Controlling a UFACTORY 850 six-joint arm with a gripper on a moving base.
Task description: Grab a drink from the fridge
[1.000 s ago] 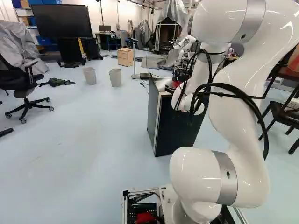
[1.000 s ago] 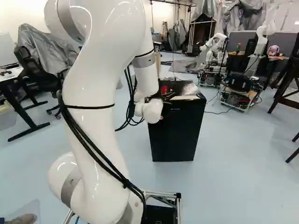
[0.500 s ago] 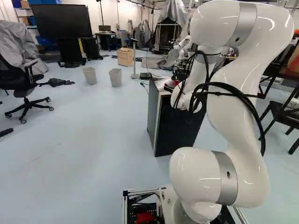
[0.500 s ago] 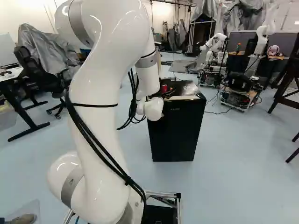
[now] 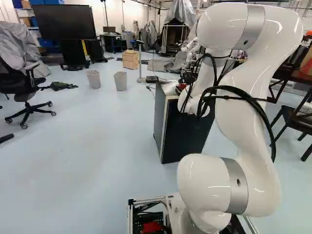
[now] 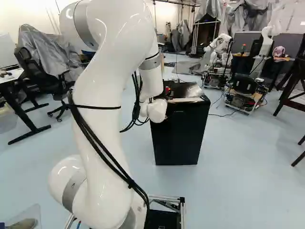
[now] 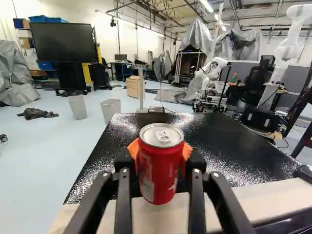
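Red can (image 7: 161, 170) held between the gripper's (image 7: 161, 155) two fingers, above the front edge of the fridge (image 6: 180, 136); cannot tell if its base touches. Grasp looks made. Next: keep it upright, lift clear, draw back.

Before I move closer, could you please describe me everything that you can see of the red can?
The red can looks like a metal drink can, with pale markings on its side and a silver lid with a pull tab. It seems unopened. It is held roughly upright between the jaws, whose orange pads grip it from two sides. It is at the front part of the black fridge, by the top; whether its bottom touches anything, I cannot tell.
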